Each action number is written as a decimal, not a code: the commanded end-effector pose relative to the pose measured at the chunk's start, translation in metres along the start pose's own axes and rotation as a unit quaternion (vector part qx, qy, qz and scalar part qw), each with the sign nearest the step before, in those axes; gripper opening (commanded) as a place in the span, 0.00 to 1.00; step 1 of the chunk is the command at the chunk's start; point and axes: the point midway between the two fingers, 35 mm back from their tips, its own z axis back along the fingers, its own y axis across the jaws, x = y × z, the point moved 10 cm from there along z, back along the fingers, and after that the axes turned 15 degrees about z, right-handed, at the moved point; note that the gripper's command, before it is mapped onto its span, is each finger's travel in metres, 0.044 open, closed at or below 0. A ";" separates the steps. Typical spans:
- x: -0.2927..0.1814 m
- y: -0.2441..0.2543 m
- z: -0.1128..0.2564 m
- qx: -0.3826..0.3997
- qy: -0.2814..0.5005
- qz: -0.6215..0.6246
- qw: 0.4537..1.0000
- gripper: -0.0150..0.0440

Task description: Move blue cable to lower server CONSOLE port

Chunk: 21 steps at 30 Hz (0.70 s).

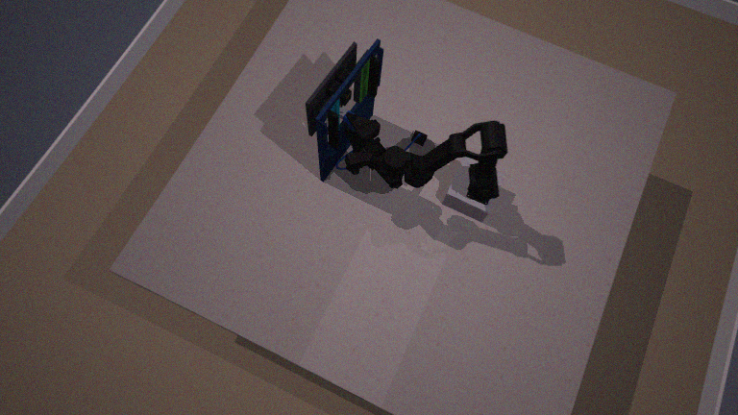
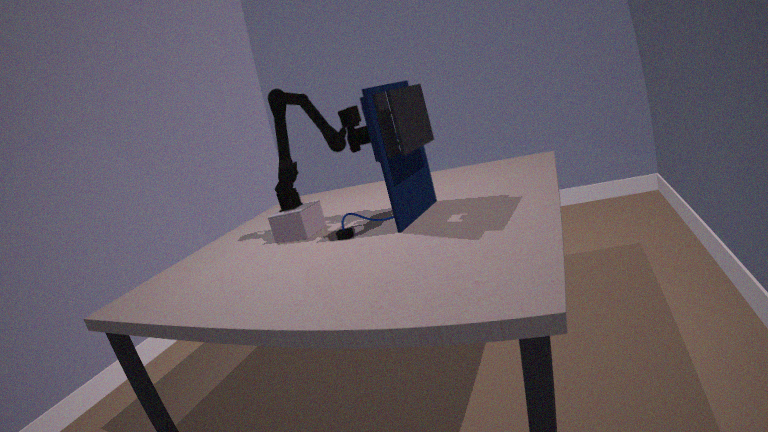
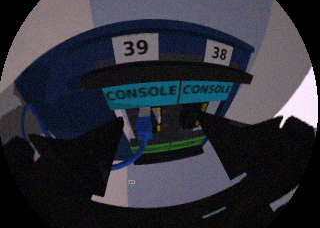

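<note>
Apparently the blue plug [image 3: 144,128] sits in the port left of centre in the wrist view, beneath the 39 label [image 3: 135,48]; whether it is fully seated, I cannot tell. The gripper [image 1: 348,116] [image 2: 367,134] [image 3: 162,118] is spread wide, holding nothing, its dark wedge-shaped fingers on either side of the plug. It should handle as a light, stiff little block, perhaps slippery, with a springy tab that could snap if forced. Best grip it across body and tab, clear of the cable [image 1: 411,142] [image 2: 368,218] [image 3: 135,159], which curves smoothly toward lower left and looks rubbery. The blue rack [image 1: 325,158] [image 2: 408,206] [image 3: 50,83] looks flat-sided and matt.
</note>
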 end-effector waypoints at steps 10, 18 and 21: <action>0.010 -0.004 0.003 0.001 0.001 0.000 1.000 1.00; 0.016 -0.006 0.004 0.001 0.001 0.000 1.000 1.00; 0.018 -0.007 0.005 0.001 0.001 0.000 1.000 1.00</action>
